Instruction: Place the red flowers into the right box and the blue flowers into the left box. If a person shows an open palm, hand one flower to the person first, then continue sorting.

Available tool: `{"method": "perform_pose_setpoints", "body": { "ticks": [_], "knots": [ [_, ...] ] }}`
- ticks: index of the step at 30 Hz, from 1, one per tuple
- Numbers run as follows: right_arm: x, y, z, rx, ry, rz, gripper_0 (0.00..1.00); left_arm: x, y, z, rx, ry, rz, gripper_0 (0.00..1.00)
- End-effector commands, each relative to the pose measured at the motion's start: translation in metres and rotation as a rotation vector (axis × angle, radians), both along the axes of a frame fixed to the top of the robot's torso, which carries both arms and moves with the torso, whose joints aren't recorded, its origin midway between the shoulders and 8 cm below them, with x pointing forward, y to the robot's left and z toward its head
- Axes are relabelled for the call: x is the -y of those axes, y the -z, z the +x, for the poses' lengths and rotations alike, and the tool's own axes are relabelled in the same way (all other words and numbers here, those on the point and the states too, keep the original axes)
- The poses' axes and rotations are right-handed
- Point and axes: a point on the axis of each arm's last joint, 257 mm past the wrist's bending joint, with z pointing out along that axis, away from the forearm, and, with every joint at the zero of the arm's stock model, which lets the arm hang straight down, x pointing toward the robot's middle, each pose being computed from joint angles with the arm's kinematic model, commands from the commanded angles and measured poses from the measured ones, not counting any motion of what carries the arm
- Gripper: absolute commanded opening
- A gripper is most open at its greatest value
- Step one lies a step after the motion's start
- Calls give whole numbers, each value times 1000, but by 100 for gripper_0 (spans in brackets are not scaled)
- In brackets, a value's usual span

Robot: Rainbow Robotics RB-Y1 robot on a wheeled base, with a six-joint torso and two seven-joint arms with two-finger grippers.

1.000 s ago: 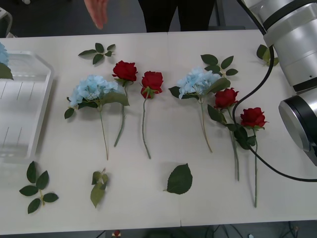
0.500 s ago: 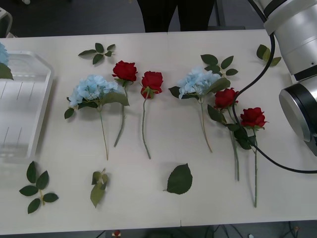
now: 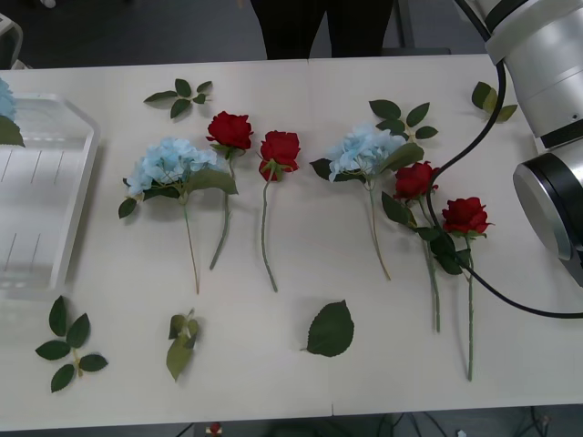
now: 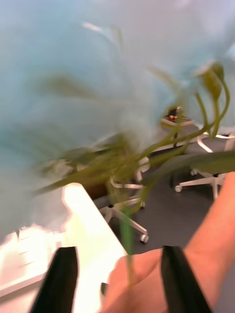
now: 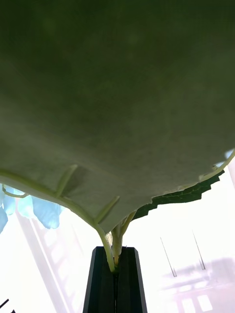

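Observation:
Four red flowers lie on the white table, two at the middle and two on the right. Two blue flowers lie among them. My left gripper is shut on the stem of another blue flower above the left box; its bloom peeks in at the table's left edge. My right gripper is open around a blurred blue flower's stem, and a person's hand holds that stem. The right box is only partly in view.
Loose green leaf sprigs lie scattered on the table. My right arm's thick links and a black cable crowd the right edge. The person's dark legs stand behind the far edge.
A person's hand that hung over the table's far edge a second ago has gone. My right arm has shifted slightly up and right. The flowers on the table have not moved.

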Motion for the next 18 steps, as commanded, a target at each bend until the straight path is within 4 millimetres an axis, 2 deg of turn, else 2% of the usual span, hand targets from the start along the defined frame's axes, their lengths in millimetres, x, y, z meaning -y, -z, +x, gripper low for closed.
{"method": "perform_pose_setpoints", "body": {
  "ticks": [1,3,9,15,18],
  "knots": [
    [6,-46,-21,74,-58,-2,100,-15,-47,7,79,6,54,0],
    [8,-45,-26,53,-82,-7,100,-15,-47,7,79,6,54,0],
    [18,-15,-37,-65,-149,-82,100,-15,-47,7,79,6,54,0],
    [30,33,-50,-268,-174,-211,100,-15,-47,7,79,6,54,0],
    [40,64,-54,-384,-161,-283,100,-15,-47,7,79,6,54,0]
  ]
}}
